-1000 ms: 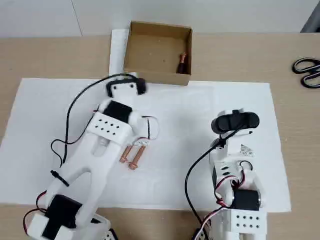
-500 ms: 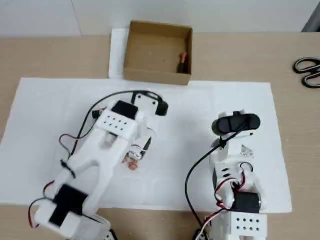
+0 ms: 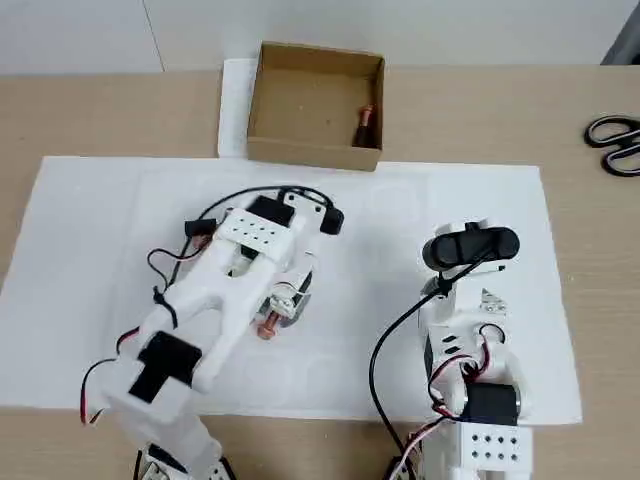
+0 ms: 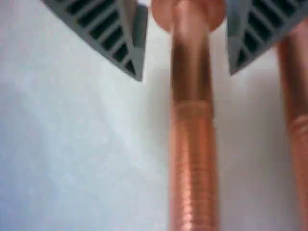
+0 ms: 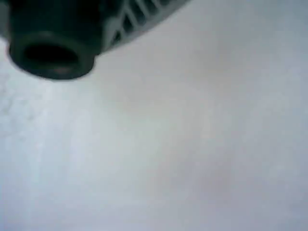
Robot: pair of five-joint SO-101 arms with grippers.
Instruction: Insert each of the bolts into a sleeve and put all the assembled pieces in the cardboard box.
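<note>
Here the left gripper (image 4: 185,57) hangs low over the white paper sheet (image 3: 100,220), a little left of centre in the high view, with its arm bent over from the lower left corner. Its two grey ribbed fingers (image 4: 113,33) stand apart, narrowly open, one on each side of the head of a copper bolt (image 4: 191,134); a slim gap shows between each fingertip and the bolt, so it is straddled and not clamped. The bolt lies flat on the paper, its threaded shank pointing away from the fingers. A second bolt (image 4: 293,110) lies just beside it, roughly parallel.

The right gripper (image 3: 468,247) sits at the lower right of the high view, above the paper and well apart from the bolts. In its wrist view a black sleeve (image 5: 50,55) is held against a grey ribbed finger, its open bore facing the camera, clear of the paper.

The cardboard box (image 3: 300,95) stands at the top centre on the table (image 3: 100,110), just beyond the paper's edge. One assembled piece (image 3: 365,124) lies inside against its right wall. Scissors (image 3: 615,145) rest at the far right edge.
</note>
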